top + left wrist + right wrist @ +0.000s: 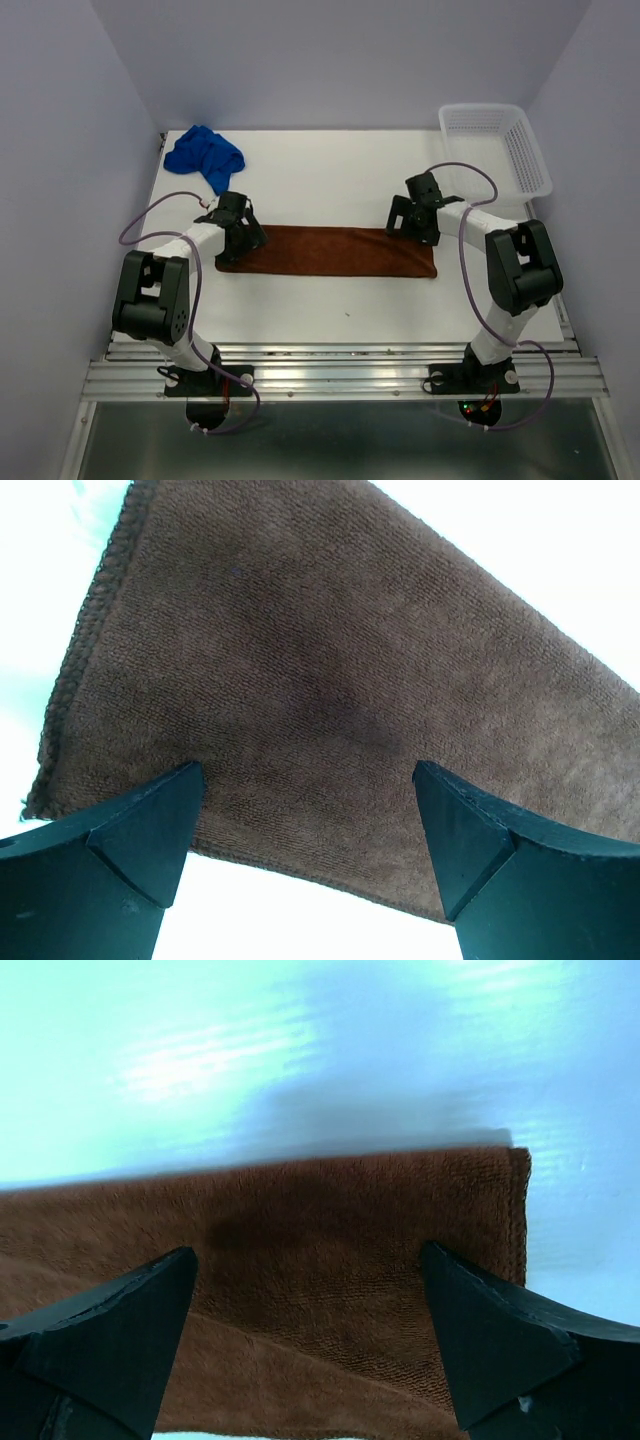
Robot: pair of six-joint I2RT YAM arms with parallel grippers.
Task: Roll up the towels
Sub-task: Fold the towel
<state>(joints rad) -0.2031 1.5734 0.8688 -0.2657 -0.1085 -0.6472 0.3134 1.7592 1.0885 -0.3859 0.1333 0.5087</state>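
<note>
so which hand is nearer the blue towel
Left. The left hand is over the brown towel's left end, near the blue towel; the right hand is over its right end.

Brown towel (330, 251) flat; blue towel (205, 155) crumpled.

Bright, even light, wrist views overexposed

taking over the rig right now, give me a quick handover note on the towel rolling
Left gripper: open, over the left end of the brown towel, holding nothing.
Right gripper: open, over its right end, holding nothing.
Blue towel: crumpled at the far left corner of the table.
Done: brown towel lies flat as a long strip; no roll started.
Left: roll the brown towel, then spread and roll the blue one.
</note>
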